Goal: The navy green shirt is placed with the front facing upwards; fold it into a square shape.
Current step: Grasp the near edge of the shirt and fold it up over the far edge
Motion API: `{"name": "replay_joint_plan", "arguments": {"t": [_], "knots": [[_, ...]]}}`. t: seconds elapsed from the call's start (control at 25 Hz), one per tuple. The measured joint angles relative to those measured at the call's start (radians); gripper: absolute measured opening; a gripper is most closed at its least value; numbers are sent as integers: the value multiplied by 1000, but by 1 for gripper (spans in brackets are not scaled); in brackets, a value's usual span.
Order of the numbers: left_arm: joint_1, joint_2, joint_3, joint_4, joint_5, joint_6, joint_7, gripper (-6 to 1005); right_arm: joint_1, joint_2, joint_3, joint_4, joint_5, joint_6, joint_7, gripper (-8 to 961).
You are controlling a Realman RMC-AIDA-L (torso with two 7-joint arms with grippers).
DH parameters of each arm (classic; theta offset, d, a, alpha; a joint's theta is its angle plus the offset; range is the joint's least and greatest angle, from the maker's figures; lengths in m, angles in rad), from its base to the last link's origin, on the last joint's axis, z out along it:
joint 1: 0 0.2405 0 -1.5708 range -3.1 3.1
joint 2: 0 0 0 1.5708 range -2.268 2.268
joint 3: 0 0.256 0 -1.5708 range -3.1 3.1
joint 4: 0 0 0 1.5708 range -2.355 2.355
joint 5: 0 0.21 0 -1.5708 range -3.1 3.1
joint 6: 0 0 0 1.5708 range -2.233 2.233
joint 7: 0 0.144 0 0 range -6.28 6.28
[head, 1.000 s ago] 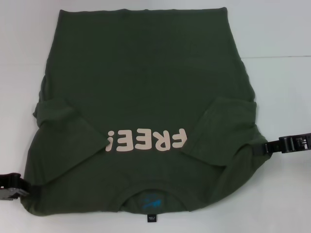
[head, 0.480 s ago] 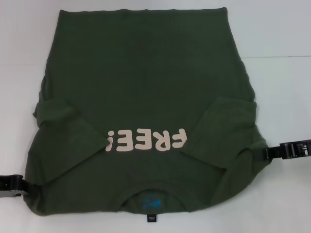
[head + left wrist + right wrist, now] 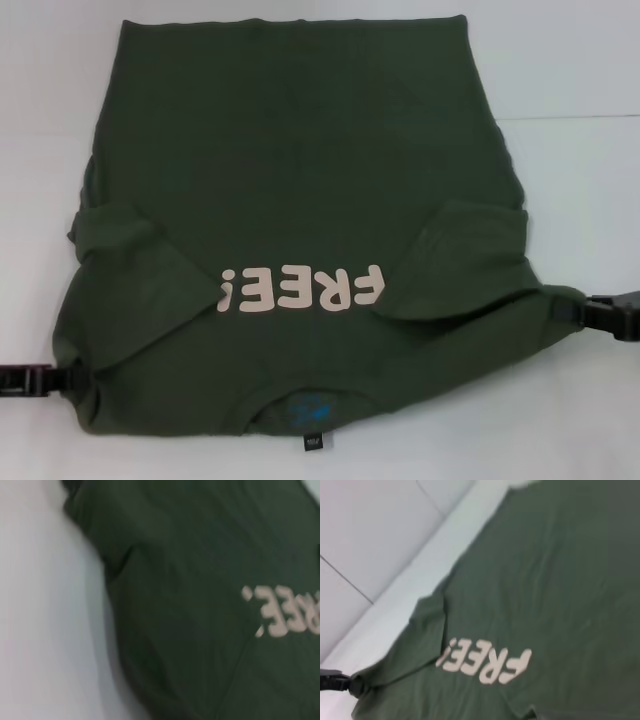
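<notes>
- Olive-green cotton covers most of the white bench (image 3: 580,150): the navy green shirt (image 3: 300,180) lies front up, collar toward the robot, with both sleeves already folded in over the chest beside the pink "FREE!" lettering (image 3: 300,290).
- At the shirt's left shoulder edge, low and close to the bench, the left gripper (image 3: 72,378) meets the cloth. The fabric bunches into a small peak there, which suggests it is pinching the edge, though I cannot tell for certain how its fingers stand.
- On the opposite side the right gripper (image 3: 572,308) reaches the right shoulder edge, where the cloth likewise draws out into a point toward it; again the fingers are too dark and too small to read.
- Matching holds at the two shoulders make sense: lifted together, they would let the collar end be carried toward the far hem, halving the length toward a square.
- Sleeves tucked inward keep the outline straight for that fold.
</notes>
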Motion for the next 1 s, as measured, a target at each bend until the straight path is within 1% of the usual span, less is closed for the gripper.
{"name": "replay_joint_plan", "arguments": {"t": [0.08, 0.16, 0.32, 0.44, 0.56, 0.64, 0.84, 1.0], "knots": [[14, -2, -28, -16, -36, -1, 94, 40, -22, 0, 5, 29, 34, 3, -73, 35], [20, -3, -36, -39, -47, -1, 158, 40, -34, 4, 7, 58, 50, 9, -137, 35], [25, -6, -40, -70, -50, -6, 255, 39, -48, 25, 11, 77, 53, 20, -233, 35], [38, -10, -47, -74, -59, -2, 339, 39, -63, 41, 40, 78, 54, 17, -290, 34], [53, -11, -73, -75, -65, 3, 403, 38, -75, 49, 71, 79, 57, 2, -325, 34], [59, -10, -99, -75, -65, 10, 433, 38, -79, 49, 85, 80, 58, -8, -340, 34], [67, 10, -176, -76, -66, 78, 500, 37, -89, 49, 141, 87, 58, -62, -407, 35], [81, 23, -204, -73, -66, 127, 538, 37, -110, 42, 182, 88, 59, -99, -451, 35]]}}
